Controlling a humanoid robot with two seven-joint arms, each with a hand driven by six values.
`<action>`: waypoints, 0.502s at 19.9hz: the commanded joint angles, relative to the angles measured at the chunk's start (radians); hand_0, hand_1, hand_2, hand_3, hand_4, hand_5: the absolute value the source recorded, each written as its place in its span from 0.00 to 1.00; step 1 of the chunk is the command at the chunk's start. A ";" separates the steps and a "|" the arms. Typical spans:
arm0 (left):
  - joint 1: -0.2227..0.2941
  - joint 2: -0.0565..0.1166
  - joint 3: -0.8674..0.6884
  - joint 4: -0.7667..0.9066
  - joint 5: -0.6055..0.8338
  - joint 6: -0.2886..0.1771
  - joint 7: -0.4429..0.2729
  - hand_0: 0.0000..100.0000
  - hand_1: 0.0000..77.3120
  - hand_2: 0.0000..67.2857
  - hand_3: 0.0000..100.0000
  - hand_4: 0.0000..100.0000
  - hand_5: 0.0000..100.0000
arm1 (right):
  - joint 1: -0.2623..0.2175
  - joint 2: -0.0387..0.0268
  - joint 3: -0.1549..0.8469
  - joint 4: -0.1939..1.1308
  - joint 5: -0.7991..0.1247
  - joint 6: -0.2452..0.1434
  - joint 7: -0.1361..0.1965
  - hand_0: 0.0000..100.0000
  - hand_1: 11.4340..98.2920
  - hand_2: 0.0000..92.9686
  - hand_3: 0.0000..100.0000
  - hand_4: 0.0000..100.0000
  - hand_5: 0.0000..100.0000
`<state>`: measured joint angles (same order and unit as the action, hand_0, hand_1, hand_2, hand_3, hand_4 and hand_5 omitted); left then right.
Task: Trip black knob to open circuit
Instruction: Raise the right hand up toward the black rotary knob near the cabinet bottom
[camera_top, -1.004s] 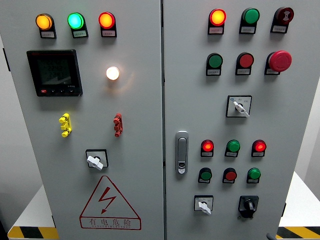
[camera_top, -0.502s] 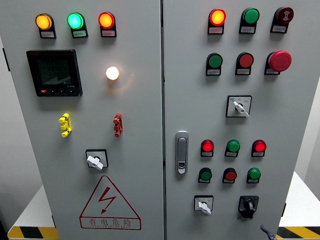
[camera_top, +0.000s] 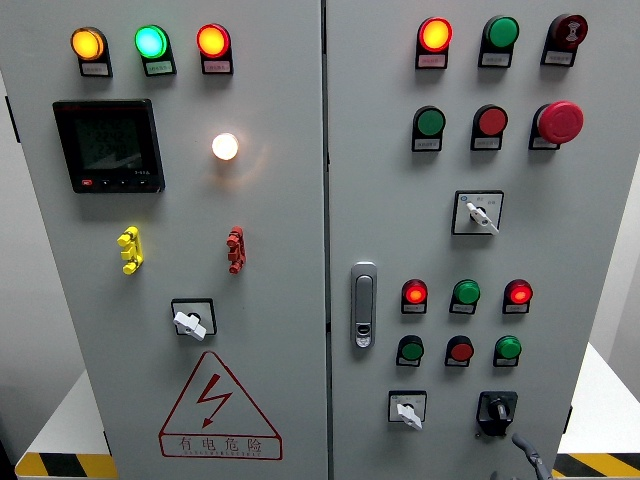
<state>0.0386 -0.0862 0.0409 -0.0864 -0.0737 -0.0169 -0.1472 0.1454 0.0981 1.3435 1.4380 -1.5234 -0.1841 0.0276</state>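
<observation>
- Black knob (camera_top: 496, 410) sits at the cabinet's (camera_top: 560, 230) lower right corner, lever roughly upright, untouched.
- Right hand (camera_top: 529, 452) shows only fingertips just below and right of it; whether they are apart or together cannot be told.
- Left hand is unseen, so the right is nearer.

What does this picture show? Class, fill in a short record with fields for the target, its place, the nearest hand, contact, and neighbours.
target: black knob
place: bottom right of the right-hand panel door
nearest hand: right hand, only fingertips showing at the bottom edge, just below and right of the knob
contact: none visible; fingers not yet on the knob
neighbour: white switch to its left
above it: row of green, red and green buttons
left hand: not in view
</observation>
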 joint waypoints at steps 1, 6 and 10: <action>0.001 0.000 0.001 0.000 0.000 0.000 0.000 0.00 0.05 0.19 0.21 0.07 0.02 | 0.013 -0.0014 0.000 -0.010 0.002 0.000 0.000 0.75 0.51 0.07 0.91 0.96 1.00; 0.001 -0.001 -0.001 0.000 0.000 0.000 0.000 0.00 0.05 0.19 0.21 0.07 0.02 | 0.029 0.0001 0.000 -0.028 0.003 0.000 0.000 0.75 0.52 0.07 0.91 0.96 1.00; 0.000 0.000 0.001 -0.001 0.000 0.000 0.000 0.00 0.05 0.19 0.21 0.07 0.02 | 0.032 0.0001 -0.004 -0.031 0.005 0.000 0.000 0.76 0.52 0.07 0.91 0.96 1.00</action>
<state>0.0389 -0.0863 0.0409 -0.0860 -0.0737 -0.0169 -0.1472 0.1764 0.0981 1.3427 1.4087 -1.5192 -0.1841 0.0276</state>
